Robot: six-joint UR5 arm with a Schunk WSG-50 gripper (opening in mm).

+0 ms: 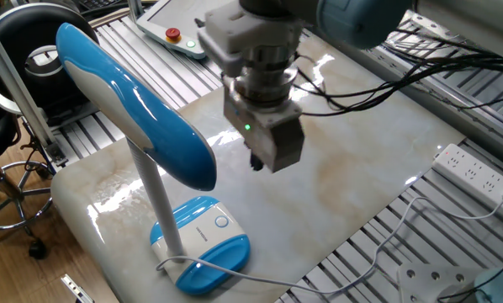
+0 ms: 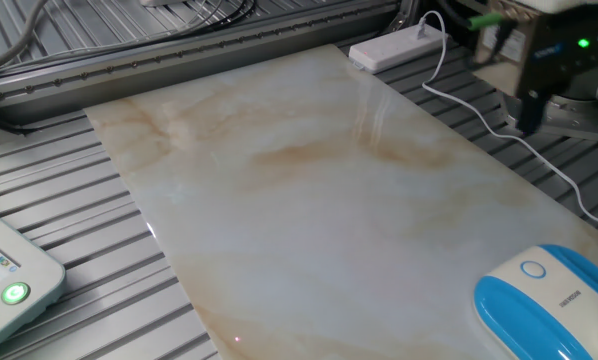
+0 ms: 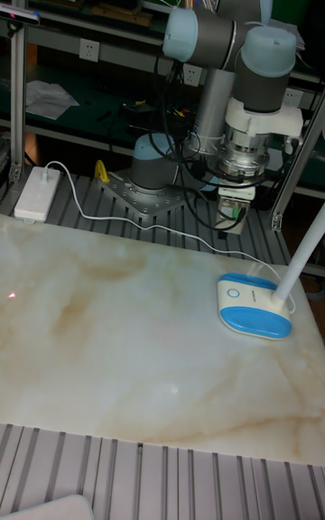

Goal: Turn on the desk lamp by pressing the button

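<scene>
The desk lamp stands at the marble slab's corner, its long blue-and-white head (image 1: 134, 101) on a slim white stem (image 1: 150, 189) over the oval base (image 1: 203, 246). The button (image 1: 222, 222) is a small white disc on top of the base, also seen as the ringed button (image 2: 532, 269) and the button (image 3: 231, 289). My gripper (image 1: 256, 162) hangs in the air above the slab, to the right of the lamp head and well above the base. It shows blurred as the gripper (image 2: 529, 120) and behind the base as the gripper (image 3: 231, 213). Its fingertips are too small and dark to separate.
A teach pendant with a red button (image 1: 176, 35) lies beyond the slab. A white power strip (image 1: 479, 172) and loose cables run along the slatted table edge, with another strip (image 2: 397, 47) at the far corner. A black chair (image 1: 29, 50) stands left of the table.
</scene>
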